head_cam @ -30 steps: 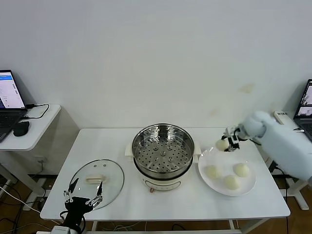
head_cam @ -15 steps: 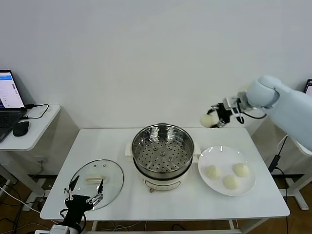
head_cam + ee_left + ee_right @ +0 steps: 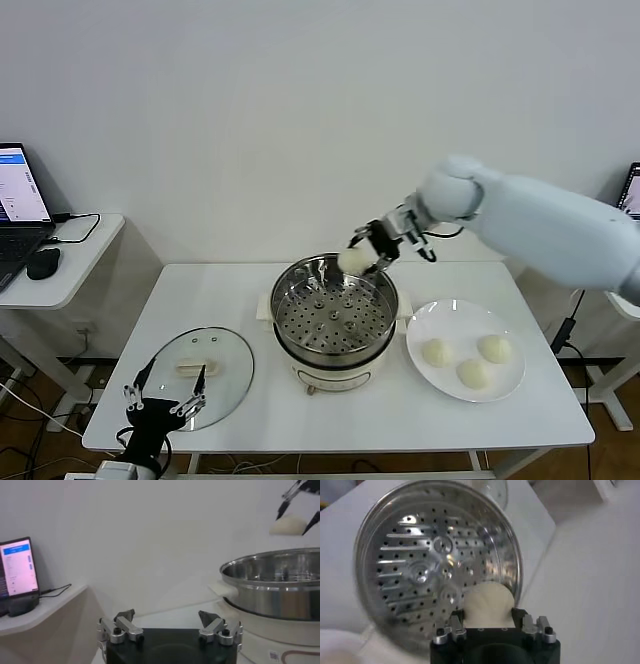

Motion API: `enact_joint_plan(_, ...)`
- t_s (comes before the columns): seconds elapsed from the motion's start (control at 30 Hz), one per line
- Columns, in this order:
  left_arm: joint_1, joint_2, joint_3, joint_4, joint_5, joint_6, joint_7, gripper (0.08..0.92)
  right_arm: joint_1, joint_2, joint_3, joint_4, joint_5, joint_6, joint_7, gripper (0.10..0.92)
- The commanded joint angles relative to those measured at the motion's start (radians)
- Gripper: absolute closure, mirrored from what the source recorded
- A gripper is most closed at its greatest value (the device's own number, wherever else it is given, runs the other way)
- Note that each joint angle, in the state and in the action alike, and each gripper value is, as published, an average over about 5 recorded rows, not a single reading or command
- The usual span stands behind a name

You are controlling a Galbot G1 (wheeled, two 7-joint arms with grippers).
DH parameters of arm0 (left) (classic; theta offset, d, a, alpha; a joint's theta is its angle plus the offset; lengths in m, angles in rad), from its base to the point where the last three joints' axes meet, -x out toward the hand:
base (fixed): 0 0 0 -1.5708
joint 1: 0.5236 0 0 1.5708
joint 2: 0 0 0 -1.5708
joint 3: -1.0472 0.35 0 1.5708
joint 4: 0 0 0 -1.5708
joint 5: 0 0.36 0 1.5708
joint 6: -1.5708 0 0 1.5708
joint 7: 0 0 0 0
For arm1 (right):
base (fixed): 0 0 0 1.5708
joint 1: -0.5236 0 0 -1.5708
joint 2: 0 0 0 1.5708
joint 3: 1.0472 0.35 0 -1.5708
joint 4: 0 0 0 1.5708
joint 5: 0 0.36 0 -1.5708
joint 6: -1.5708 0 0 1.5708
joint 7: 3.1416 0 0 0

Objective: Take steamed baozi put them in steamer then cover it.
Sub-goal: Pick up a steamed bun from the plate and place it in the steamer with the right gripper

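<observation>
Holding a baozi (image 3: 353, 261) over the steamer (image 3: 335, 312) — right gripper (image 3: 366, 255)

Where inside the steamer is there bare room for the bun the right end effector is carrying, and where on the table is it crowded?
The steamer's whole perforated tray is bare; the right end effector holds a baozi above its far rim. The plate is crowded, three baozi on it. The glass cover fills the table's front-left, by the open left end effector.
</observation>
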Motion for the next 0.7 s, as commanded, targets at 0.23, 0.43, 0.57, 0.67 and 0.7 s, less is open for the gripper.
enact_joint_plan(0.23, -0.003, -0.002, -0.005, 0.007, -0.001, 0.000, 0.002, 0.177, -0.081, 0.142, -0.028, -0.150, -0.363, 0.287, 0.062, 0.423)
enact_joint_plan(0.43, -0.010, 0.000, -0.002, 0.009, -0.001, 0.001, 0.002, 0.177, -0.109, 0.179, 0.011, -0.230, -0.502, 0.340, 0.096, 0.422)
enact_joint_plan(0.57, -0.011, -0.001, 0.000, 0.010, -0.001, 0.001, 0.003, 0.177, -0.119, 0.197, 0.025, -0.263, -0.545, 0.361, 0.107, 0.421)
enact_joint_plan(0.67, -0.011, 0.000, -0.002, 0.011, -0.001, 0.000, 0.004, 0.177, -0.129, 0.209, 0.033, -0.281, -0.566, 0.368, 0.115, 0.418)
enact_joint_plan(0.7, -0.011, 0.000, -0.002, 0.011, -0.001, 0.000, 0.004, 0.177, -0.133, 0.213, 0.037, -0.288, -0.568, 0.368, 0.117, 0.415)
